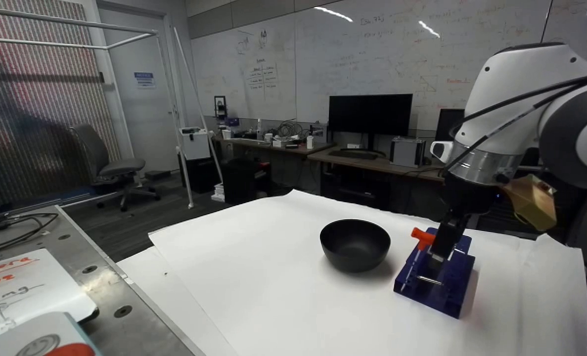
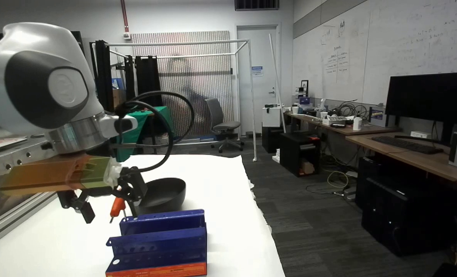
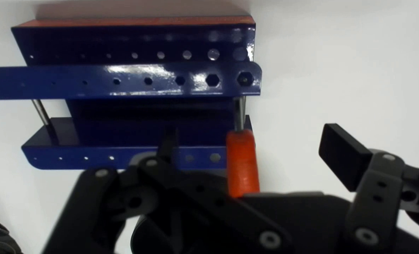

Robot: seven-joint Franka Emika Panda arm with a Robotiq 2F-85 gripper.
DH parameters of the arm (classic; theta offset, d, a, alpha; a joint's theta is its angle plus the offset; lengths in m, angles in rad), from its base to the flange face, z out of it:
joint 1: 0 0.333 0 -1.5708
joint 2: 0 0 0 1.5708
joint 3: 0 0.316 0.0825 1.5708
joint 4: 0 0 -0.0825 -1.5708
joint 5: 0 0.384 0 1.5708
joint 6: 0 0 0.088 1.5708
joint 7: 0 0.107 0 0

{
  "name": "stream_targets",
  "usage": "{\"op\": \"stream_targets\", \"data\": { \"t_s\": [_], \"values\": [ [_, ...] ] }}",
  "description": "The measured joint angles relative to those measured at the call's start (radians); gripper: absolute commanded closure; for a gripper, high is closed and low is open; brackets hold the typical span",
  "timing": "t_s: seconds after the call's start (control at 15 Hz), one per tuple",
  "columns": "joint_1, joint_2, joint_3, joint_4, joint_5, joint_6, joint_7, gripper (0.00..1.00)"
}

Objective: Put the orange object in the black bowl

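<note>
The orange object is a small orange handle with a thin metal shaft, seen in both exterior views (image 1: 423, 237) (image 2: 117, 207) and in the wrist view (image 3: 243, 162). Its shaft reaches to the end hole of the dark blue holder (image 3: 124, 82). My gripper (image 3: 256, 150) is open, one finger on each side of the handle, with gaps showing. It also shows over the holder in an exterior view (image 1: 441, 249) and above the table in an exterior view (image 2: 111, 212). The black bowl (image 1: 355, 249) sits upright beside the holder; the arm partly hides it in an exterior view (image 2: 168, 196).
The blue holder stands on the white-covered table (image 1: 253, 277), close to the bowl; it also shows in an exterior view (image 2: 159, 242). A metal bench (image 1: 120, 296) borders the table. Black cables (image 2: 182, 115) loop from the arm. Desks with monitors (image 1: 370, 113) stand behind.
</note>
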Motion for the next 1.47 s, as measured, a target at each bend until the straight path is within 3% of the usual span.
{"op": "stream_targets", "data": {
  "t_s": [0.07, 0.13, 0.67, 0.8, 0.87, 1.07, 1.47],
  "values": [
    [0.000, 0.012, 0.001, 0.015, -0.013, -0.001, 0.016, 0.25],
    [0.000, 0.022, 0.001, 0.029, -0.026, -0.001, 0.031, 0.27],
    [-0.002, 0.073, -0.002, 0.123, -0.111, -0.054, 0.119, 0.88],
    [-0.002, 0.075, -0.004, 0.137, -0.113, -0.088, 0.124, 0.91],
    [-0.002, 0.075, -0.004, 0.145, -0.126, -0.110, 0.135, 0.86],
    [-0.003, 0.055, -0.007, 0.161, -0.151, -0.172, 0.158, 0.86],
    [-0.001, -0.111, -0.026, 0.139, -0.021, -0.179, 0.122, 0.87]
  ]
}}
